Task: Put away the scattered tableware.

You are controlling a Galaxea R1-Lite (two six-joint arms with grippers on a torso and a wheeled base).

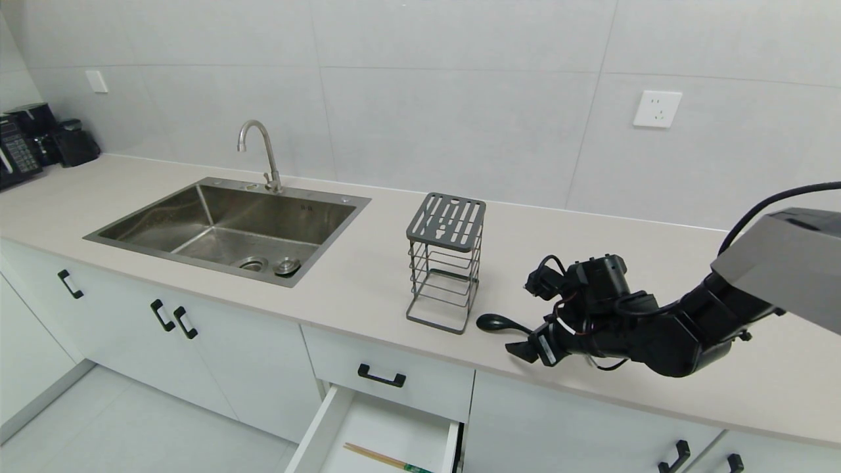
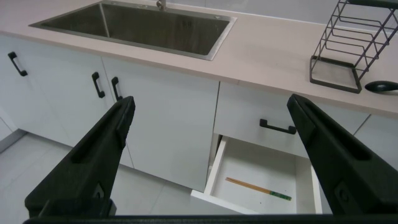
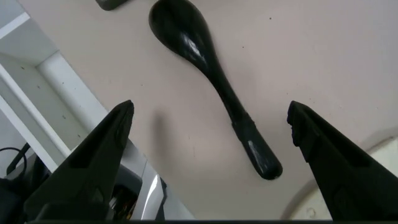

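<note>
Nearest, an open drawer is seen below the counter edge, with a pair of chopsticks laid inside. The left gripper is held before the cabinets, its fingers spread wide. On the countertop a black spoon is laid flat near the front edge, just beside the wire rack. The right gripper is held over the spoon's handle, fingers apart, nothing gripped. Farther back, a sink and faucet are set.

Bright, even room light. Soft shadows sit under the wire rack — pale glare streaks the black spoon and the sink basin.
</note>
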